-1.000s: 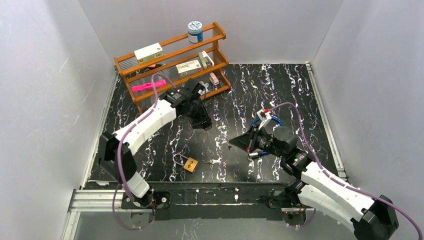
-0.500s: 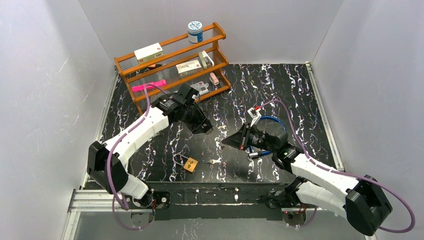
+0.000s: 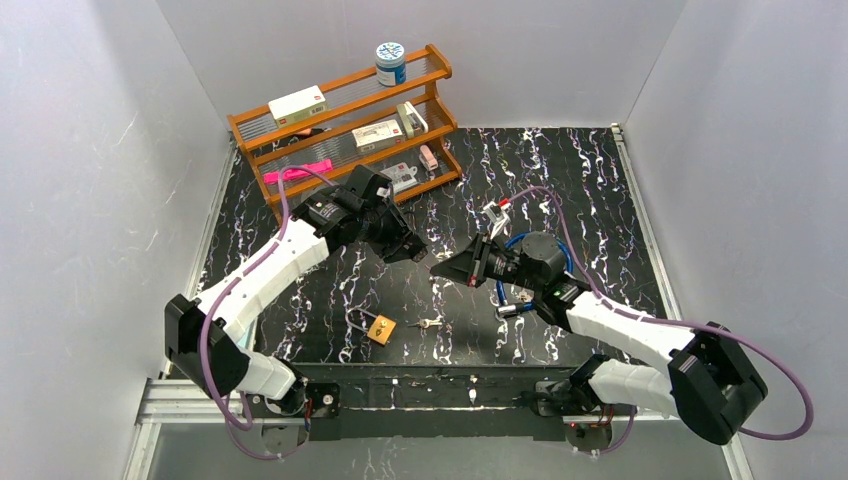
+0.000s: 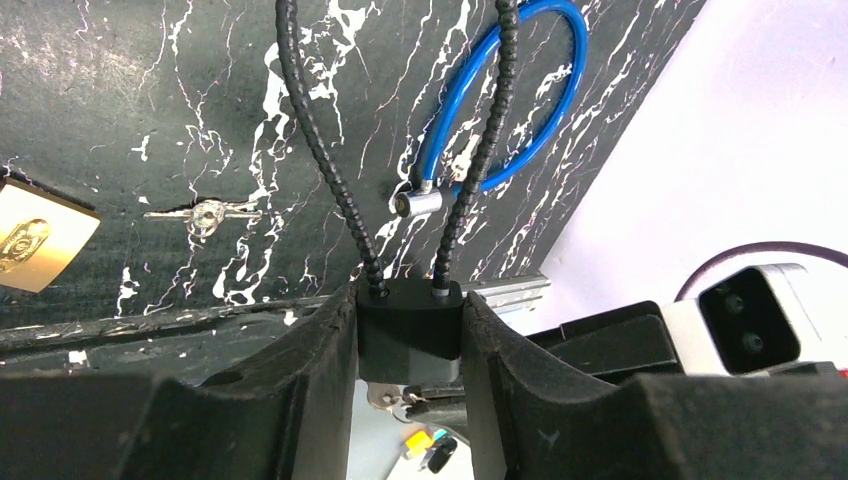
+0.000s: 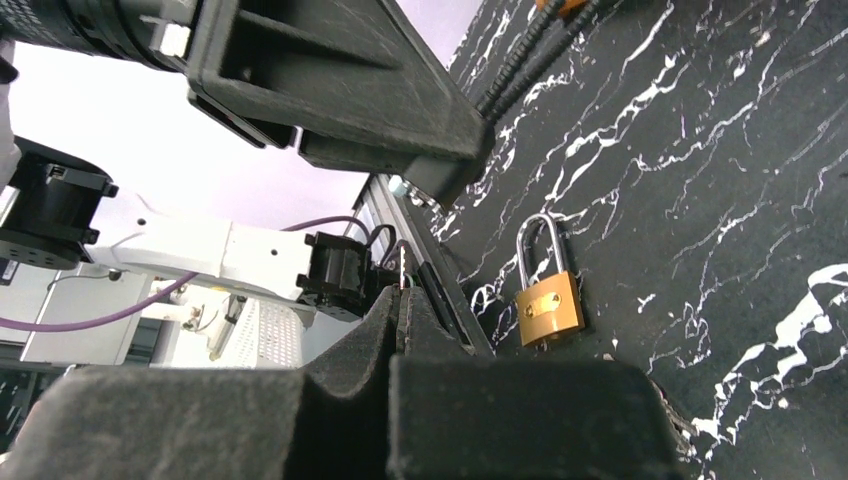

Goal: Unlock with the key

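Observation:
My left gripper (image 3: 409, 248) is shut on the black body of a cable lock (image 4: 410, 325), held above the table, its black cable (image 4: 320, 140) looping away. In the left wrist view the gripper (image 4: 410, 310) clamps the body from both sides. My right gripper (image 3: 438, 271) is shut on a small silver key (image 5: 403, 262), whose blade sticks out past the fingertips (image 5: 385, 310). The key's tip (image 4: 385, 398) shows just beneath the lock body's underside. I cannot tell whether it is in the keyhole.
A brass padlock (image 3: 380, 329) and a loose key (image 3: 430, 323) lie near the table's front edge. A blue cable lock (image 3: 500, 290) lies under my right arm. A wooden shelf (image 3: 345, 120) with small items stands at the back left.
My right gripper has moved left and slightly up with the key, closing on the left gripper. The left gripper has barely shifted, still holding the black lock.

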`<act>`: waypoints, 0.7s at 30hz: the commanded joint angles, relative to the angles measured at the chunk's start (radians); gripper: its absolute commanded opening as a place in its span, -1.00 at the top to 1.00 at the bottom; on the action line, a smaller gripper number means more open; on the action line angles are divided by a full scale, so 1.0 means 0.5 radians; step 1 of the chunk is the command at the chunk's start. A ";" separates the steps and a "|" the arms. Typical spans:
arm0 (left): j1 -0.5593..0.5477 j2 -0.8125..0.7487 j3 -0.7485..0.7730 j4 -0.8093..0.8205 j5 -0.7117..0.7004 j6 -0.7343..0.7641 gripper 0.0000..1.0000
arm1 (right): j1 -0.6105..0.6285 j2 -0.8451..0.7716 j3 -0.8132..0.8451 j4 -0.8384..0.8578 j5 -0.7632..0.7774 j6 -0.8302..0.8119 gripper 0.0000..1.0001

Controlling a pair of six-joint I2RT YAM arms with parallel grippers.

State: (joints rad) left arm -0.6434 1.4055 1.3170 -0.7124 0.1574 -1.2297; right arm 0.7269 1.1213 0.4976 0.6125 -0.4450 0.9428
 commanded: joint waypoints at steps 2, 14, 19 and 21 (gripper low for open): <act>0.010 -0.060 -0.010 0.008 0.007 0.020 1.00 | 0.000 0.039 0.152 0.123 0.010 0.004 0.97; 0.010 -0.051 0.004 0.029 0.002 0.063 1.00 | -0.001 0.124 0.203 0.082 0.078 0.008 0.97; 0.010 -0.044 0.002 0.037 0.000 0.071 1.00 | -0.001 0.158 0.230 0.085 0.088 0.011 0.97; 0.010 -0.044 0.003 0.039 -0.005 0.072 1.00 | -0.001 0.172 0.242 0.081 0.091 0.009 0.97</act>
State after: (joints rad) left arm -0.6434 1.4055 1.3163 -0.7021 0.1574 -1.2049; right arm 0.7269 1.1927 0.5655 0.6235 -0.4141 0.9451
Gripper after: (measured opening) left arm 0.342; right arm 0.030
